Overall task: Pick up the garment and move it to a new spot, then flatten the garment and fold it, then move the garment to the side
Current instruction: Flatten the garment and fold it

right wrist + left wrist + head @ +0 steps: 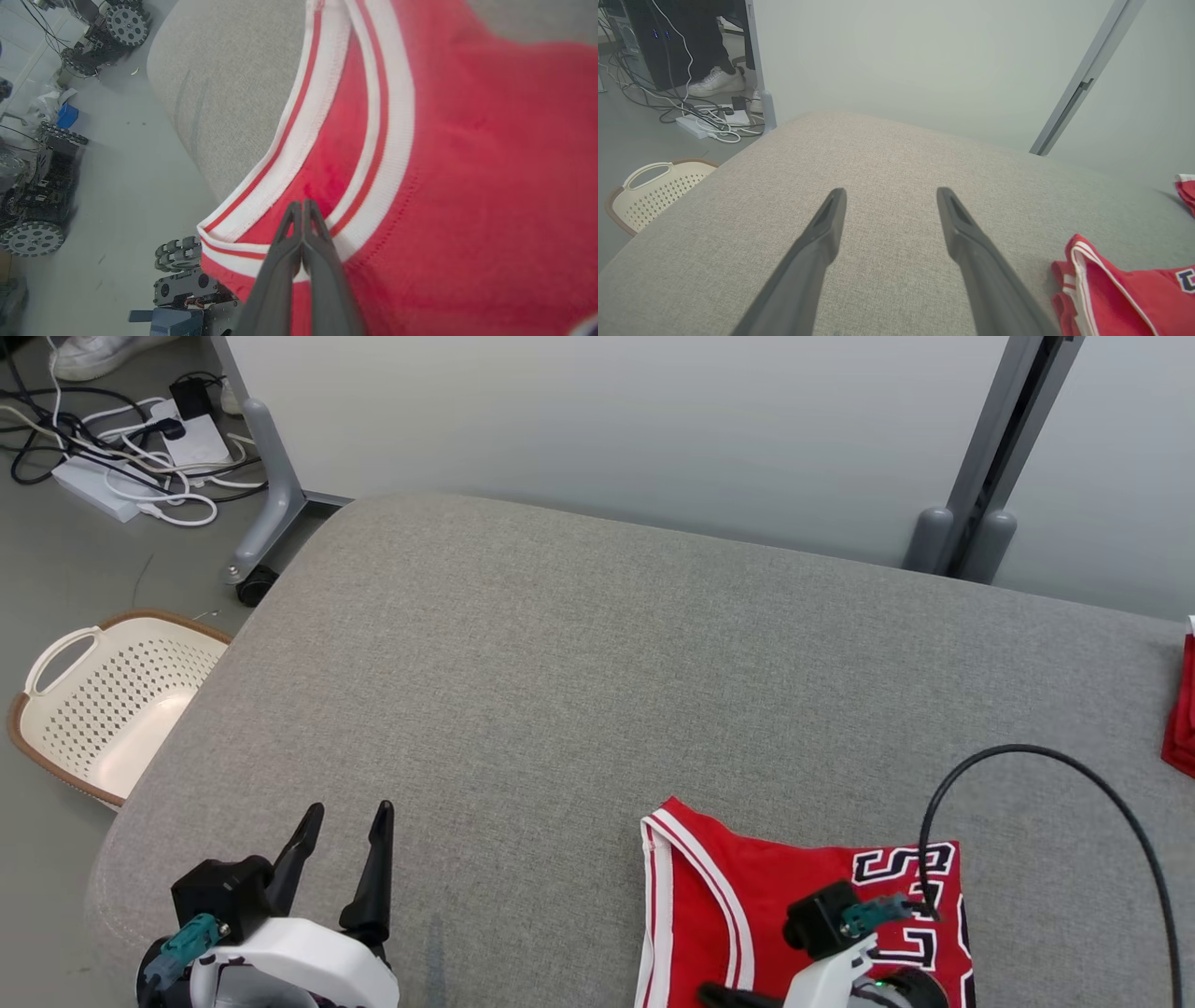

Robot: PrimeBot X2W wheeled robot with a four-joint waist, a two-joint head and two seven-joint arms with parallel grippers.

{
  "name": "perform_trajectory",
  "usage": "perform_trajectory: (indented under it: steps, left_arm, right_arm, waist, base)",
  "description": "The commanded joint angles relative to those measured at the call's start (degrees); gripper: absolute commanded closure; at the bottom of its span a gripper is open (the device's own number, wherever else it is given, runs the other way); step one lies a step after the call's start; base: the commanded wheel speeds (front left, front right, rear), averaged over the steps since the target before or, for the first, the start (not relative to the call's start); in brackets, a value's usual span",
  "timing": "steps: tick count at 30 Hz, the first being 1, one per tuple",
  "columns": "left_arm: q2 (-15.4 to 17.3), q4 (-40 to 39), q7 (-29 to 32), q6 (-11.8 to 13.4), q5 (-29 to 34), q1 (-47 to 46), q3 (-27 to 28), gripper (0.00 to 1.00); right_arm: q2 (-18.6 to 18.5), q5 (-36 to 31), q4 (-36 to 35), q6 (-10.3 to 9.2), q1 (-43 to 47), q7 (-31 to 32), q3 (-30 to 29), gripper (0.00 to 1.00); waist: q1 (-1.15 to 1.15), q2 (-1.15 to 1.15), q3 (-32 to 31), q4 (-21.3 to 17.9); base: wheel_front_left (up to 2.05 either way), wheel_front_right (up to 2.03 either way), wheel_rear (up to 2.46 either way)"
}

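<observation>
Our right gripper [302, 204] has its fingers pressed together, tips on the red garment [467, 163] by its white-striped trim; whether cloth is nipped we cannot tell; our left gripper [347, 810] stands spread and empty above the grey padded table [560, 663], near-left corner; the garment lies at the table's near edge, right of middle.

Soft, diffuse light, bright and even across all three views, with shadows faint and blurry-edged. The head view reads crisp. The right wrist view goes soft where the red garment [467, 163] crowds the lens, and both wrist views stretch toward their edges.
</observation>
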Motion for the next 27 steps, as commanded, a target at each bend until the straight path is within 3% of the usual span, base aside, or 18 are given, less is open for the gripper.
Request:
perform_trajectory:
  steps: [1, 10, 22, 23, 24, 25, 26, 27]
  left_arm:
    - [0.3, 0.2, -0.3, -0.3, -0.1, 0.1, 0.1, 0.0]
    - [0.0, -0.2, -0.4, 0.3, -0.1, 0.3, 0.8, 0.0]
    - [-0.3, 0.0, -0.6, -0.1, 0.4, 0.5, 1.4, 0.0]
    - [-0.4, 0.0, -0.6, -0.1, 0.5, 0.4, 1.4, 0.0]
    - [-0.4, 0.0, -0.6, -0.1, 0.5, 0.3, 1.3, 0.0]
    - [-0.5, 0.0, -0.6, -0.2, 0.5, 0.3, 1.3, 0.0]
    - [-0.5, 0.1, -0.6, -0.2, 0.5, 0.3, 1.3, 0.0]
    - [-0.5, 0.0, -0.6, -0.2, 0.6, 0.2, 1.3, 0.0]
  right_arm:
    - [0.0, 0.7, 0.1, 0.14, 0.1, 0.1, 0.9, 1.0]
    - [-1.0, 5.0, -1.0, 0.14, -2.9, -3.4, 4.0, 1.0]
    - [-6.0, 4.1, -3.2, 0.14, -3.2, -6.1, -3.9, 1.0]
    - [-6.2, 3.8, -3.4, 0.14, -2.9, -5.9, -4.6, 0.84]
    - [-6.3, 3.6, -3.6, 0.14, -2.5, -5.6, -5.3, 0.61]
    - [-6.5, 3.2, -3.8, 0.14, -2.1, -5.5, -6.0, 0.11]
    - [-6.7, 2.9, -4.1, 0.14, -1.9, -5.4, -6.7, 0.0]
    - [-6.8, 2.4, -4.4, 0.14, -1.6, -5.5, -7.6, 0.0]
  waist:
    - [0.0, 0.0, 0.0, 0.1]
    - [0.0, 0.0, 0.4, -1.3]
    - [0.0, 0.0, 0.5, -5.5]
    - [0.0, 0.0, 0.5, -5.7]
    - [0.0, 0.0, 0.5, -5.9]
    - [0.0, 0.0, 0.5, -6.1]
    - [0.0, 0.0, 0.6, -6.3]
    - [0.0, 0.0, 0.6, -6.4]
  base:
    - [0.0, 0.0, 0.0]
    - [0.0, 0.0, 0.0]
    - [0.0, 0.0, 0.0]
    - [0.0, 0.0, 0.0]
    - [0.0, 0.0, 0.0]
    - [0.0, 0.0, 0.0]
    - [0.0, 0.0, 0.0]
    - [0.0, 0.0, 0.0]
